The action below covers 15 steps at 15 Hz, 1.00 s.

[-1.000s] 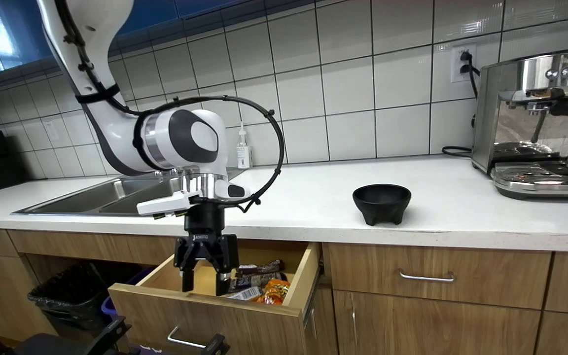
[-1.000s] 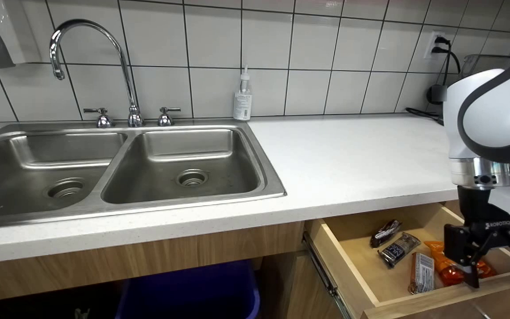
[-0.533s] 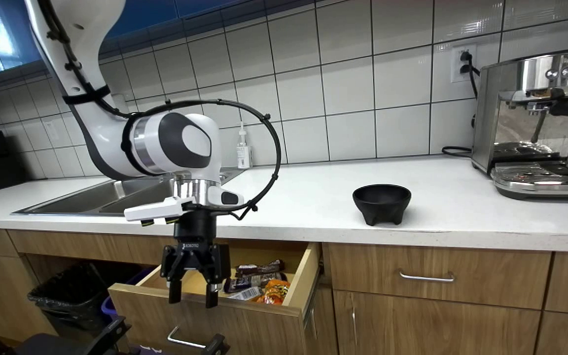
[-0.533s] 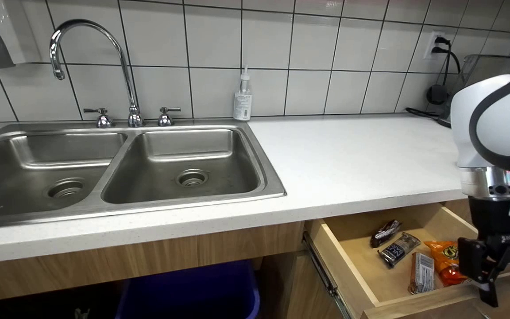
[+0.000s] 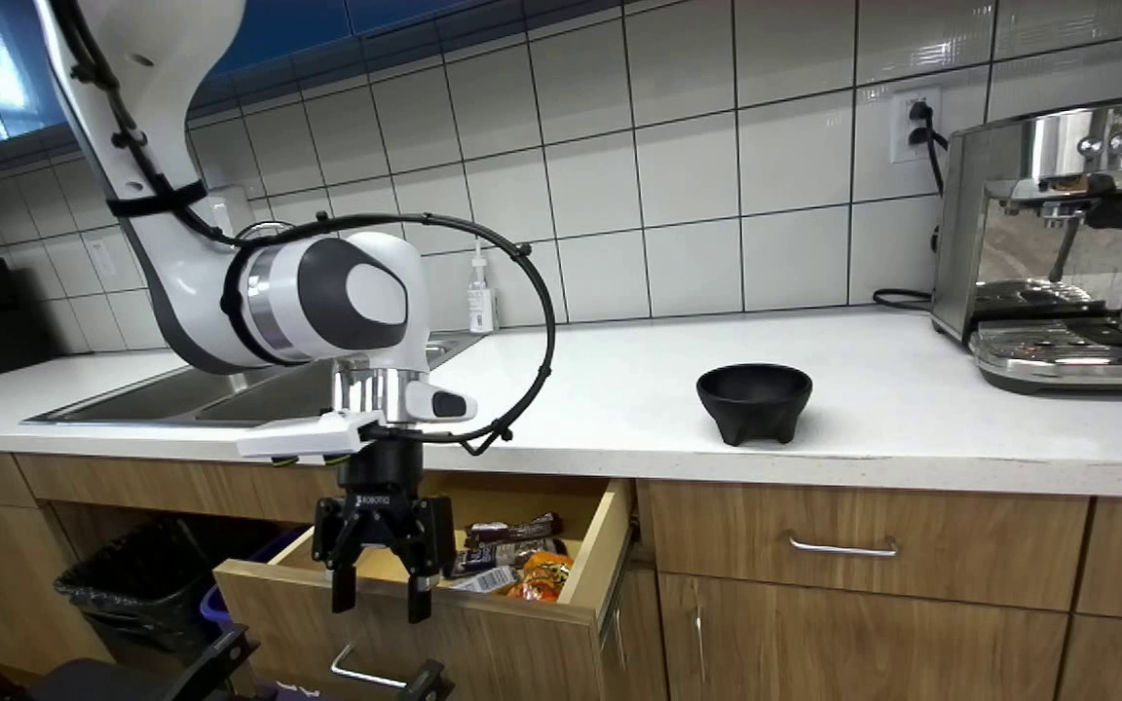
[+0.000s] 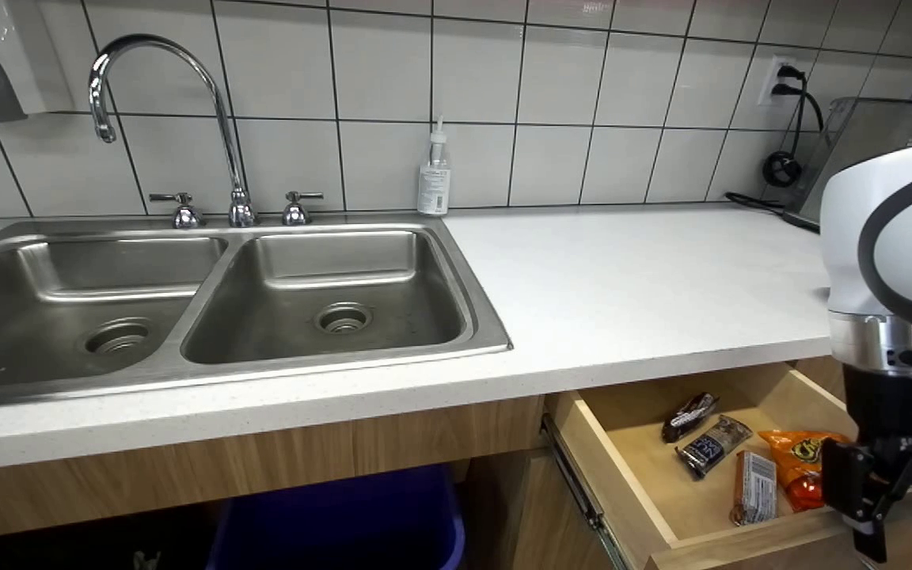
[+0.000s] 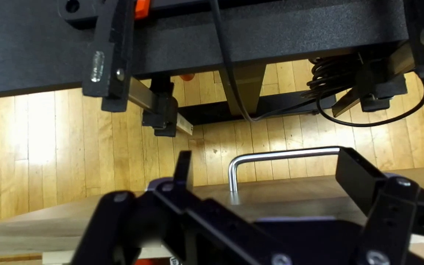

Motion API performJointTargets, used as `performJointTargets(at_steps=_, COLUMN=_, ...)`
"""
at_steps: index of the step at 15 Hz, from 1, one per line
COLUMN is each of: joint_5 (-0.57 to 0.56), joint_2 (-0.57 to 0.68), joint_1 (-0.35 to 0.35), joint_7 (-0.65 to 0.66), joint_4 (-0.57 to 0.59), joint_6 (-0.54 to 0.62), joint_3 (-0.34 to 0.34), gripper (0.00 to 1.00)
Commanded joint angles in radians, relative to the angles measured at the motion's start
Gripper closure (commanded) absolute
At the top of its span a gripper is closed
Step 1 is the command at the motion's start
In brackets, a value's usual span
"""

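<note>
My gripper (image 5: pixel 382 602) stands open and points down at the front panel of a pulled-out wooden drawer (image 5: pixel 405 592), with nothing held. In the wrist view, the metal drawer handle (image 7: pixel 289 154) appears between the spread fingers; in an exterior view that handle (image 5: pixel 366 672) sits lower than the fingertips, apart from them. Inside the drawer lie an orange snack bag (image 6: pixel 798 467), a bar with a white label (image 6: pixel 757 487), a dark wrapped bar (image 6: pixel 713 446) and a brown-wrapped bar (image 6: pixel 689 417). The gripper partly covers the orange bag's side of the drawer in the other exterior view.
On the white counter (image 5: pixel 619 389) stand a black footed bowl (image 5: pixel 754 399) and an espresso machine (image 5: pixel 1058 243). A double sink (image 6: pixel 345 317) and a pump bottle (image 6: pixel 434 182) are further along. A black frame (image 7: pixel 271 40) with coiled cable faces the drawer.
My gripper has come out of the area over the drawer's contents and sunk lower, now at the drawer front. It stays open. The drawer and packets have not moved.
</note>
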Motion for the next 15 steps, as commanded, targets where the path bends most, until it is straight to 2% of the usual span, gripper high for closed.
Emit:
performJointTargets(at_steps=1, joint_5=0.015, joint_2=-0.002, joint_1=-0.028, joint_7=-0.038, joint_4=-0.037, joint_6=0.098, joint_3=0.022, gripper=0.00)
performJointTargets(at_steps=9, joint_5=0.013, joint_2=-0.006, joint_1=-0.024, joint_7=-0.016, joint_4=-0.094, joint_6=0.270, joint_3=0.010, gripper=0.00)
performJointTargets(at_steps=15, joint_5=0.008, joint_2=0.022, joint_1=-0.017, joint_7=0.010, joint_4=-0.074, joint_6=0.370, joint_3=-0.008, gripper=0.00)
